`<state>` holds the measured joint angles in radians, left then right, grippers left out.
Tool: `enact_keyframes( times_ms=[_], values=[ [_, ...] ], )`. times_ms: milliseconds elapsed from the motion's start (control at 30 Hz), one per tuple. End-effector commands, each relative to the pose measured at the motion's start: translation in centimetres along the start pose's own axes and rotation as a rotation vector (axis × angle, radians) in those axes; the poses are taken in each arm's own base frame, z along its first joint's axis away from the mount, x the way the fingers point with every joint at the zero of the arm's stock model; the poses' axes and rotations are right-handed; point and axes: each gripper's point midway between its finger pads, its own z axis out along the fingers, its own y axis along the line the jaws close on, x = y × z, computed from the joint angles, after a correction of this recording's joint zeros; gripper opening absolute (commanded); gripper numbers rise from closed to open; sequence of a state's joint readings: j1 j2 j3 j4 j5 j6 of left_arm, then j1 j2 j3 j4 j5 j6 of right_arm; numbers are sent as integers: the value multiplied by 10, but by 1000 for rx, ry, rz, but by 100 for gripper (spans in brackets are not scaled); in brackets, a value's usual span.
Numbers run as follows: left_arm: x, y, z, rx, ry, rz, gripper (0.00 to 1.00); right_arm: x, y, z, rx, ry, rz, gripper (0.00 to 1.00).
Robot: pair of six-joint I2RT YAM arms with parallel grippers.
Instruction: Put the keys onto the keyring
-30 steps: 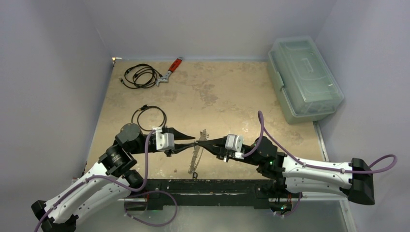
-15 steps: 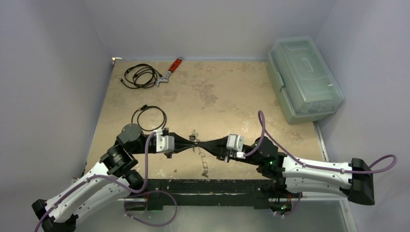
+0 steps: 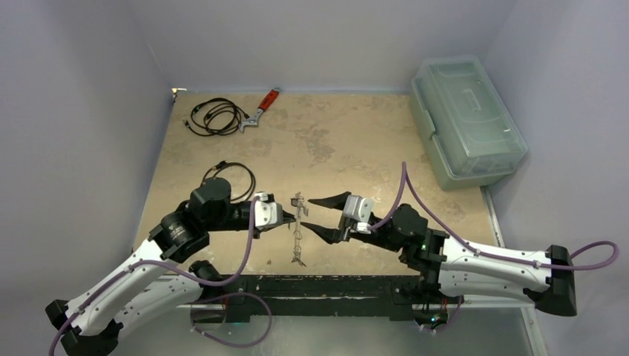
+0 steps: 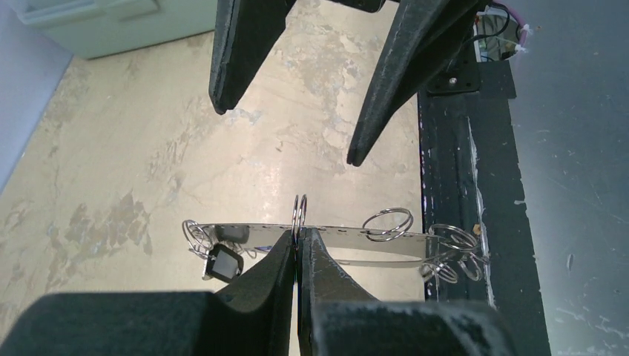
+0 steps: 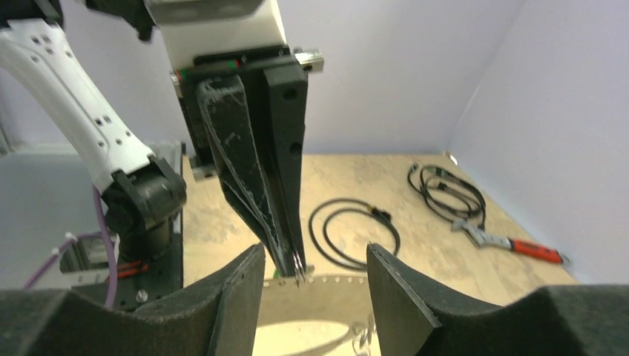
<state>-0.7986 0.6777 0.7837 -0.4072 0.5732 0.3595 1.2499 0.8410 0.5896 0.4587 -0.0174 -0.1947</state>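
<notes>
The keyring (image 3: 297, 239) is a thin grey metal band with small wire loops along its edge, hanging edge-on above the table between the two arms. My left gripper (image 3: 291, 218) is shut on one small loop of the keyring (image 4: 356, 236), pinched at the fingertips (image 4: 298, 236). A dark key with a white face (image 4: 222, 261) dangles at the band's far end. My right gripper (image 3: 305, 213) stands open just right of the band, both fingers on that side of it and not touching. In the right wrist view the keyring (image 5: 334, 288) lies between my open fingers (image 5: 314, 252).
Two coiled black cables (image 3: 230, 178) (image 3: 215, 116) and a red-handled wrench (image 3: 261, 110) lie at the far left. A clear lidded box (image 3: 466, 122) stands at the far right. A black rail (image 3: 319, 285) runs along the near edge.
My left gripper closed on the keyring's loop. My right gripper, shut on the keyring before, has opened and let go. The keyring now hangs from the left gripper alone, a little farther back.
</notes>
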Motion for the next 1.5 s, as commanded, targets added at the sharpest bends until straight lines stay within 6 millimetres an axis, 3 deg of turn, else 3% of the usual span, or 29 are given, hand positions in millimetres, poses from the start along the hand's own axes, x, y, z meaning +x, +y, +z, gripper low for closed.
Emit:
enact_keyframes(
  times_ms=[0,100,633,1100,1467],
  values=[
    [-17,10,-12,-35,27,43,0,8,-13,-2,49,139,-33,55],
    [-14,10,-15,-35,60,27,0,16,-20,-1,67,221,-70,52],
    [-6,0,-19,-8,101,-38,0,22,5,29,-88,250,-99,40],
    [-1,-4,-14,16,100,-58,0,28,7,39,-100,248,-107,30],
    [1,-4,-11,23,107,-64,0,17,6,40,-98,207,-111,20]
  ],
)
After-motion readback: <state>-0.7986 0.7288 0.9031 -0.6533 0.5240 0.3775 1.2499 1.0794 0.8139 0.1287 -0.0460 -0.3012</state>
